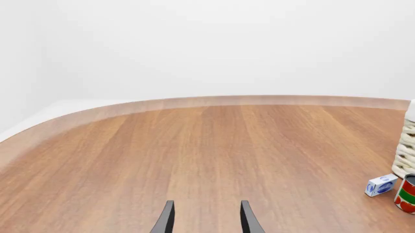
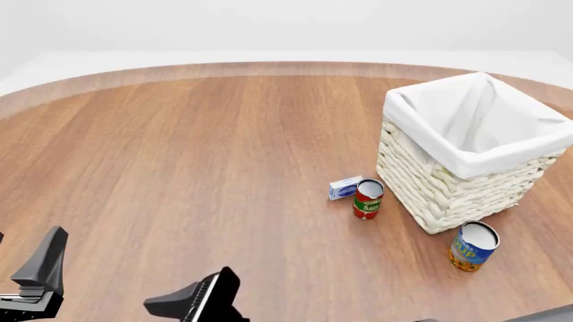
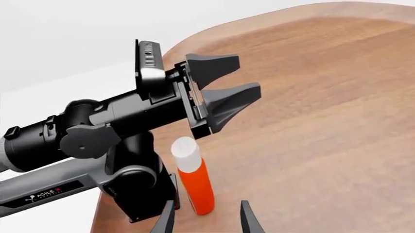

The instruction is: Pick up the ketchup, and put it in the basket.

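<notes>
I am at the first step: the reach for the ketchup (image 3: 196,182). It is not yet gripped. The bottle stands upright on the table (image 2: 179,147), close to the base of my left arm and near the table edge. Only the right wrist view shows it; the front view does not include it. My right pincer (image 3: 206,221) is released, with its two fingers spread and nothing between them. The bottle is just ahead of the fingertips and a little to the side of the gap. My left pincer (image 1: 206,218) is also released and holds nothing; it points over bare wood.

I judge that the next move calls for a small sideways correction, so that the bottle comes into the middle of the gap. Then I advance and clench on the red body below the white cap. My left arm is very near the bottle, so the right one must come in with care. After that comes a lift and a long carry to the basket (image 2: 447,188), which stands well apart, on the far right.

I count one ketchup bottle, one basket and two cans: a red-and-green can (image 2: 367,199) and a blue-and-yellow can (image 2: 472,246), both near the basket wall. There is also one small white-and-blue box (image 2: 345,187), just beside the red-and-green can.
</notes>
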Robot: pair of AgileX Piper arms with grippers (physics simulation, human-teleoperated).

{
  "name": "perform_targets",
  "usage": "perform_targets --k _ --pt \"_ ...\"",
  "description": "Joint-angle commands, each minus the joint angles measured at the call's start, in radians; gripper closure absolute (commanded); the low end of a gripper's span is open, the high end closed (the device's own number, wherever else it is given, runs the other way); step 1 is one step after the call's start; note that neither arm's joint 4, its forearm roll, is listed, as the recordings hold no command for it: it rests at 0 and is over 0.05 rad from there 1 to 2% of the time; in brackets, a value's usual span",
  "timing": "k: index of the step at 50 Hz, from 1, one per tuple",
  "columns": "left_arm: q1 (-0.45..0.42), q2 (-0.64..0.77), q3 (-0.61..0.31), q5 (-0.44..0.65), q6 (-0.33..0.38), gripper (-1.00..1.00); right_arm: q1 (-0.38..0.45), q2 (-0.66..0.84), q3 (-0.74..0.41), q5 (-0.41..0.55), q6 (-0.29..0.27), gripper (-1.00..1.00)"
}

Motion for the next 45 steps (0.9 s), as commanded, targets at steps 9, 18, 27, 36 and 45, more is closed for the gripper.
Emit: perform_targets --k 9,18,27,36,45 --pt "0.0 0.0 0.0 0.0 0.0 -1.0 0.003 0.017 -0.011 -0.005 0.005 -1.0" --pt "0.0 0.0 0.0 0.0 0.0 -1.0 0.007 0.026 -0.02 -0.001 0.005 -1.0" --pt "0.0 0.0 0.0 0.0 0.0 -1.0 0.007 0.034 -0.029 0.002 0.005 -1.0" --pt "0.0 0.0 0.0 0.0 0.0 -1.0 0.011 0.041 -0.038 0.006 0.005 -1.0" --pt "0.0 0.0 0.0 0.0 0.0 -1.0 0.01 0.047 -0.043 0.01 0.004 -1.0"
